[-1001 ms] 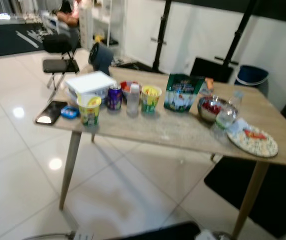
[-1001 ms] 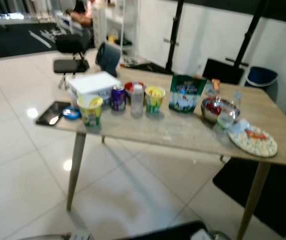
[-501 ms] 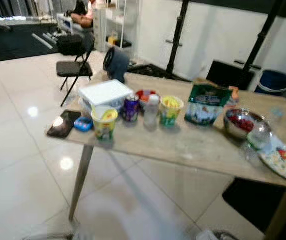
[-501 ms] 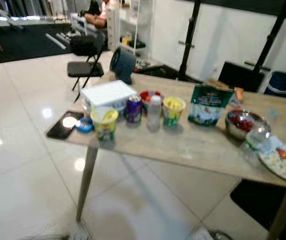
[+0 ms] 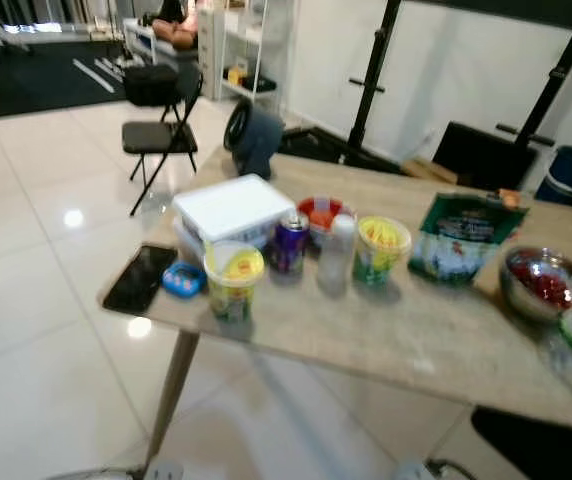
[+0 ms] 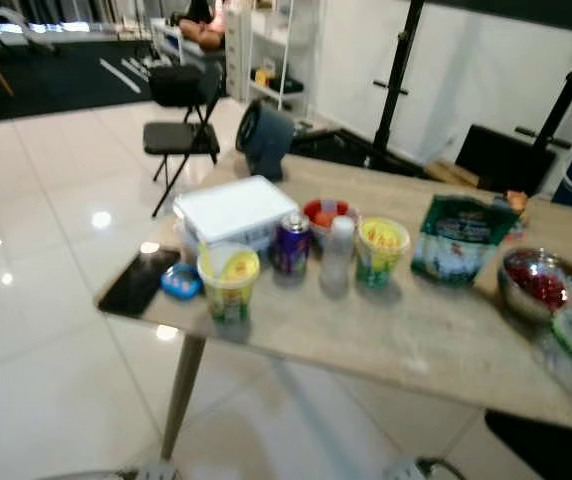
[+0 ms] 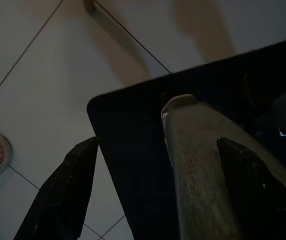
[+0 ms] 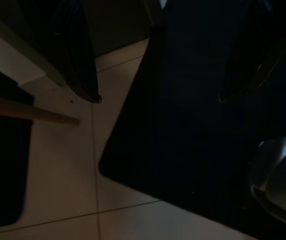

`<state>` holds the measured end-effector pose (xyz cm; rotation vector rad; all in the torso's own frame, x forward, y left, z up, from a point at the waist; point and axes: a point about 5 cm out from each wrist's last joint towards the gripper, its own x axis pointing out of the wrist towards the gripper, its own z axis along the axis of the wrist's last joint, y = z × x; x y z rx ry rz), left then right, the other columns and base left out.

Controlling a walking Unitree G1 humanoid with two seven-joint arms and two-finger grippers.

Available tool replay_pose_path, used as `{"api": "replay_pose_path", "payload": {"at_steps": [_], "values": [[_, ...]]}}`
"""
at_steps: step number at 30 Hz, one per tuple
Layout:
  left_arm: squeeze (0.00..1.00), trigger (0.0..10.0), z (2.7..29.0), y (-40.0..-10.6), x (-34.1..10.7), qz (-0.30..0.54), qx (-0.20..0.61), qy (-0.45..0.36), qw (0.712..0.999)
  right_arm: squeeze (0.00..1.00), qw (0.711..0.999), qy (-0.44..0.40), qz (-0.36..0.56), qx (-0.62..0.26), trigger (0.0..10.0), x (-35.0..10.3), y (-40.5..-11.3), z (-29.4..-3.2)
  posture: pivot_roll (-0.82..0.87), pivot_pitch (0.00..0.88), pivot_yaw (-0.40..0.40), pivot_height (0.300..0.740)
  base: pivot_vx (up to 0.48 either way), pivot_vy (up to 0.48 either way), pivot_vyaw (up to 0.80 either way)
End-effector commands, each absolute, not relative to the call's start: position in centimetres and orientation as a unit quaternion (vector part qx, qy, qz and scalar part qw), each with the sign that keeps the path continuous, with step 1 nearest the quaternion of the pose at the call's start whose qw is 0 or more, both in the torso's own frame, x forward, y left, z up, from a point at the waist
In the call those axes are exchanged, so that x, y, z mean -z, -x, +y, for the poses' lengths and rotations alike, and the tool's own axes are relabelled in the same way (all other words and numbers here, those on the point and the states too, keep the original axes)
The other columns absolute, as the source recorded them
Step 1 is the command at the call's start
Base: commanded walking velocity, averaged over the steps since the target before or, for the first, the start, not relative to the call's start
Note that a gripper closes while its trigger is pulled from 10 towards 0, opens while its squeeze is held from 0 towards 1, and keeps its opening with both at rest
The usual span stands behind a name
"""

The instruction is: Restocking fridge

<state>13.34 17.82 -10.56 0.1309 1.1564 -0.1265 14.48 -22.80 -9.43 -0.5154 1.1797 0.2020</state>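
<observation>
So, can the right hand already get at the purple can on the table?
Probably not yet. The right hand hangs low over the floor tiles, open and empty, while the purple can stands up on the table among cups, with a white bottle close beside it.

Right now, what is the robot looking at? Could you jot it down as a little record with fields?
surface: wooden table on a white tiled floor
front row: yellow-lidded cup, purple can, small white bottle, second yellow cup
behind them: white lidded box, red bowl
left edge: black phone, blue digital timer
right side: green bag, metal bowl of red food
arms: left gripper and right gripper hang idle, fingers apart
</observation>
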Motion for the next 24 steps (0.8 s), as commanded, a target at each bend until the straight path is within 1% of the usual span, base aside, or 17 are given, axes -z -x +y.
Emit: {"api": "replay_pose_path", "payload": {"at_steps": [1,6,11,15,17,18,21,22,23,24], "values": [[0.0,10.0,17.0,-11.6,11.2,0.577,0.087,-0.062,0.81,0.0,0.792,0.236,0.557,-0.085,10.0,9.5,-14.0,-23.3,-0.07,0.0,-0.082,0.74,0.0,-0.45,0.0],[0.0,10.0,17.2,-11.7,11.2,0.576,0.079,-0.066,0.811,0.0,0.793,0.235,0.557,-0.084,10.0,9.5,-14.0,-23.3,-0.07,0.0,-0.081,0.74,0.0,-0.45,0.0],[0.0,10.0,17.1,-12.0,11.1,0.569,0.071,-0.058,0.817,0.0,0.799,0.228,0.553,-0.072,10.0,9.3,-14.2,-23.7,-0.07,0.0,-0.082,0.74,0.0,0.0,0.0],[0.0,10.0,17.1,-11.9,11.1,0.57,0.073,-0.056,0.816,0.0,0.821,0.194,0.532,-0.068,10.0,8.8,-15.1,-24.0,-0.07,0.0,-0.082,0.74,0.0,0.0,0.0],[0.0,10.0,17.1,-11.8,11.1,0.571,0.073,-0.055,0.816,0.0,0.838,0.154,0.515,-0.092,10.0,8.5,-15.9,-23.6,-0.07,0.0,-0.082,0.74,0.0,0.0,0.0],[0.0,10.0,17.1,-11.8,11.1,0.571,0.073,-0.055,0.816,0.0,0.838,0.154,0.515,-0.092,10.0,8.5,-15.9,-23.6,-0.07,0.0,-0.082,0.74,0.0,0.0,0.0],[0.0,10.0,17.1,-11.7,11.2,0.573,0.073,-0.054,0.815,0.0,0.863,0.068,0.471,-0.169,10.0,7.5,-17.6,-22.5,-0.08,0.0,-0.082,0.74,0.0,0.0,0.0],[0.0,10.0,17.1,-11.7,11.2,0.573,0.072,-0.054,0.815,0.0,0.866,0.049,0.456,-0.199,10.0,7.1,-18.0,-22.2,-0.08,0.0,-0.082,0.74,0.0,0.0,0.0],[0.0,10.0,17.1,-11.7,11.2,0.573,0.072,-0.054,0.815,0.0,0.866,0.049,0.456,-0.199,10.0,7.1,-18.0,-22.2,-0.08,0.0,-0.082,0.74,0.0,0.0,0.0],[0.0,10.0,17.1,-11.7,11.2,0.573,0.072,-0.054,0.815,0.0,0.866,0.039,0.448,-0.217,10.0,6.8,-18.3,-22.0,-0.08,0.0,-0.082,0.74,0.0,0.0,0.0]]}}
